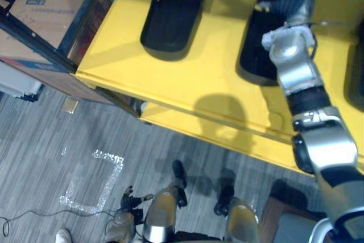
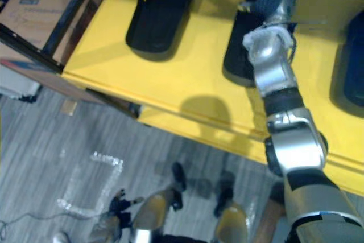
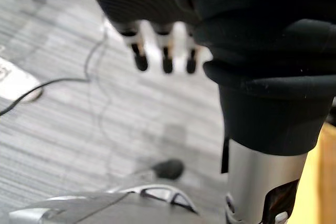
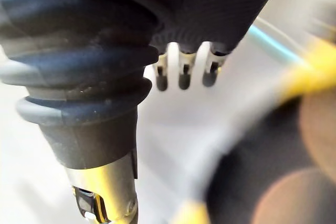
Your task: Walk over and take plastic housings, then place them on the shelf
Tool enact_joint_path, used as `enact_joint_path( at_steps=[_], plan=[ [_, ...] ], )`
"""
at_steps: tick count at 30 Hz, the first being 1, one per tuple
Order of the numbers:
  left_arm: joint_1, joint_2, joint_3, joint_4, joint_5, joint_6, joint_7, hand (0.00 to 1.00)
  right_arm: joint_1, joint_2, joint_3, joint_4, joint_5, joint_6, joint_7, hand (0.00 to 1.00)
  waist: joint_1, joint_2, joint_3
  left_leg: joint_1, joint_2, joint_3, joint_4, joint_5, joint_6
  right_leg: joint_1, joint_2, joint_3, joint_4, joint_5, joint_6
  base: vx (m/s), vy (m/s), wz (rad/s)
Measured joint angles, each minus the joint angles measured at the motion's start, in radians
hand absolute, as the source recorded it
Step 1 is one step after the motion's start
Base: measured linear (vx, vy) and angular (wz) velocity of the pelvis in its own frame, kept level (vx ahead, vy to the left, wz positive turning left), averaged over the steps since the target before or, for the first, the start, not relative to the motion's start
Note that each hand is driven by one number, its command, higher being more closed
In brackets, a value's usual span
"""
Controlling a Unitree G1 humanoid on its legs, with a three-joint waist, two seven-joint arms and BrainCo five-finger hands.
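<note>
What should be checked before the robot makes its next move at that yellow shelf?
1. Right hand is over the middle housing: ok.
2. Right hand's fingers are straight and hold nothing: ok.
3. Right hand has let go and is clear of the middle housing: cannot tell.
4. Middle housing lies wholly on the yellow shelf, back from its front edge: ok.
5. Left housing lies apart from the arm: ok.
6. Left hand hangs low over the floor, open and free: ok.

Right arm (image 1: pixel 300 75) stretched forward, right hand (image 4: pixel 184 74) with fingers straight; left hand (image 3: pixel 167 59) hangs low, fingers relaxed.
</note>
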Motion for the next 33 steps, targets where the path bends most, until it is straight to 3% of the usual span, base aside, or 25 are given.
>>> enact_joint_path(
  at_steps=[5, 9, 11, 16, 19, 22, 26, 28, 33],
  plan=[
    [0.000, -0.004, -0.002, 0.023, 0.005, 0.000, -0.005, 0.00, 0.005, 0.001, 0.004, -0.020, -0.045, 0.002, -0.008, 0.00, -0.002, -0.001, -0.032, 0.041, -0.005, -0.002, -0.027, 0.006, -0.006, 0.070, 0.015, -0.021, -0.066, 0.017, 0.017, 0.11, 0.005, 0.06],
    [0.002, -0.003, 0.002, 0.049, 0.016, 0.012, -0.008, 0.00, 0.012, 0.003, 0.010, -0.019, -0.050, 0.003, -0.009, 0.00, -0.001, -0.021, -0.092, 0.058, -0.001, 0.008, -0.028, 0.005, -0.008, 0.133, 0.038, -0.037, -0.162, 0.052, 0.025, 0.13, -0.012, 0.02],
    [0.017, 0.001, 0.004, 0.056, 0.021, 0.027, -0.008, 0.00, 0.013, 0.004, 0.021, -0.019, -0.050, -0.003, -0.008, 0.00, -0.003, -0.046, -0.144, 0.079, 0.000, 0.023, -0.029, 0.005, -0.008, 0.174, 0.051, -0.038, -0.223, 0.075, 0.027, 0.09, -0.017, -0.10],
    [0.038, 0.008, 0.023, 0.087, 0.052, 0.044, -0.007, 0.00, 0.011, -0.005, 0.019, -0.064, -0.040, -0.088, 0.009, 0.00, -0.026, -0.084, -0.222, 0.113, 0.016, 0.027, -0.035, 0.009, -0.023, 0.225, 0.078, -0.035, -0.290, 0.126, 0.020, 0.04, -0.024, -0.13],
    [0.038, 0.010, 0.054, 0.109, 0.060, 0.049, -0.007, 0.00, 0.011, -0.074, 0.019, -0.191, -0.008, -0.123, 0.025, 0.00, -0.035, -0.094, -0.243, 0.116, 0.020, 0.034, -0.037, 0.006, -0.027, 0.226, 0.085, -0.018, -0.305, 0.131, 0.017, -0.04, 0.017, -0.14],
    [0.049, 0.009, 0.073, 0.134, 0.060, 0.051, -0.001, 0.00, 0.018, -0.128, 0.016, -0.297, 0.020, -0.125, 0.039, 0.00, -0.058, -0.095, -0.258, 0.118, 0.037, 0.049, -0.038, -0.015, -0.036, 0.225, 0.103, -0.010, -0.322, 0.151, 0.009, -0.11, 0.065, -0.14],
    [0.069, 0.010, 0.133, 0.183, 0.062, 0.070, 0.005, 0.00, 0.095, -0.221, -0.008, -0.496, 0.035, -0.126, 0.052, 0.00, -0.092, -0.119, -0.300, 0.121, 0.045, 0.093, -0.038, -0.028, -0.037, 0.218, 0.111, 0.015, -0.359, 0.165, 0.002, -0.10, 0.075, -0.22],
    [0.084, 0.013, 0.138, 0.196, 0.073, 0.072, 0.011, 0.00, 0.171, -0.287, -0.046, -0.586, 0.064, -0.123, 0.053, 0.00, -0.105, -0.141, -0.342, 0.116, 0.043, 0.147, -0.036, -0.021, -0.039, 0.201, 0.096, 0.023, -0.380, 0.171, 0.009, -0.04, 0.111, -0.26],
    [0.111, 0.012, 0.167, 0.231, 0.092, 0.070, 0.016, 0.00, 0.333, -0.366, -0.161, -0.688, 0.105, -0.085, 0.025, 0.00, -0.141, -0.159, -0.376, 0.122, 0.023, 0.196, -0.038, -0.043, -0.010, 0.197, 0.071, 0.045, -0.397, 0.195, 0.021, 0.02, 0.101, -0.25]
  ],
)
